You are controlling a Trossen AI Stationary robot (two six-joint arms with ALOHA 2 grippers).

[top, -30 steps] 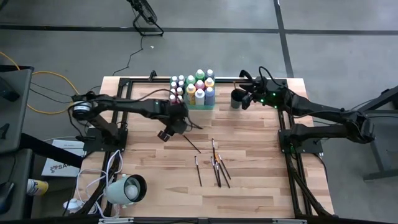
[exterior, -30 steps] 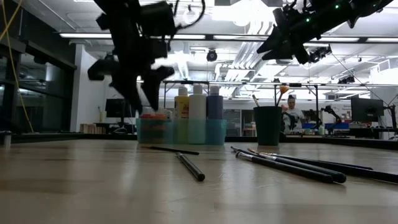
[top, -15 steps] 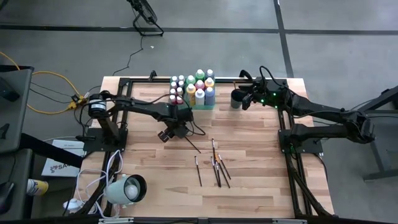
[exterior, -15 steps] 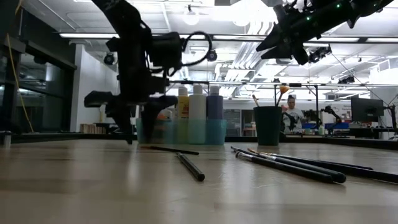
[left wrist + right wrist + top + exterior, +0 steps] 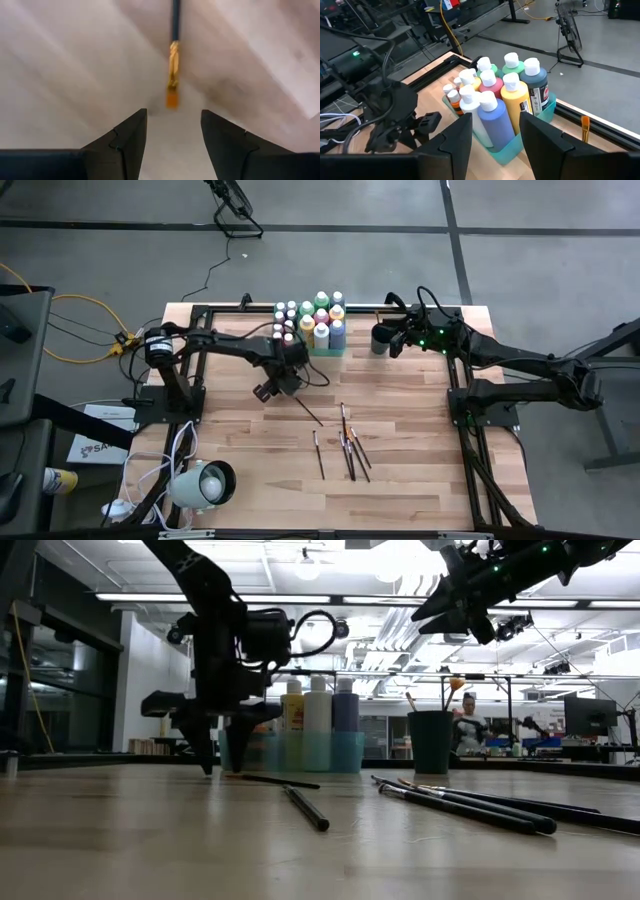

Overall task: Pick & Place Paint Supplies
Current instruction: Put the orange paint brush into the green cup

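Note:
Several paint bottles stand in a translucent green tray at the table's far middle. Several dark-handled paintbrushes lie flat on the wood. One more brush lies apart, nearer the tray. My left gripper points down, open, just above the table. That brush's orange bristle tip lies just ahead of the gap between my left gripper's fingers. My right gripper hangs open and empty, high beside the dark cup, facing the bottles.
The dark cup stands right of the tray with brushes sticking up out of it. A white lamp-like object sits at the near left corner. A black frame runs along the table's edges. A person sits far behind.
My left gripper has come down from well above the table to just over it. It has shifted slightly toward the tray, rolling as it went, and its fingers have stayed open. The brushes lie unmoved.

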